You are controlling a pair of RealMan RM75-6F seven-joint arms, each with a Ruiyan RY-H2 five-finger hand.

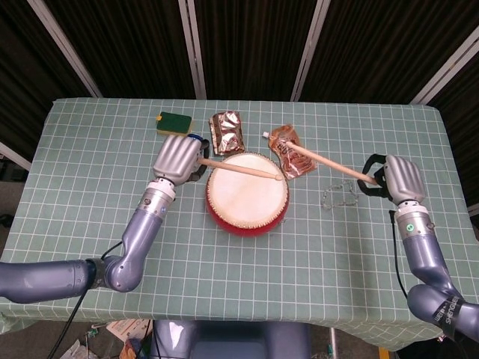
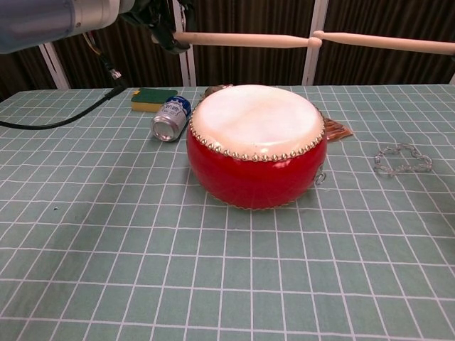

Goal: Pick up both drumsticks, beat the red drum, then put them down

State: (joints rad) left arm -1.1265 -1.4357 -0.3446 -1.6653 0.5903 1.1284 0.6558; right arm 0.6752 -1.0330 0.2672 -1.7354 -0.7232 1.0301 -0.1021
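While the red drum (image 1: 247,191) sits mid-tabletop (image 1: 105,149), both drumsticks hang above it: the left hand (image 1: 177,159) grips the left drumstick (image 2: 242,40) over the skin, and the right hand (image 1: 398,179) holds the right drumstick (image 1: 322,162) raised beyond the rim. A good beat likely means dropping each tip squarely onto the white skin, well clear of the studded edge and the blue can (image 2: 170,118).
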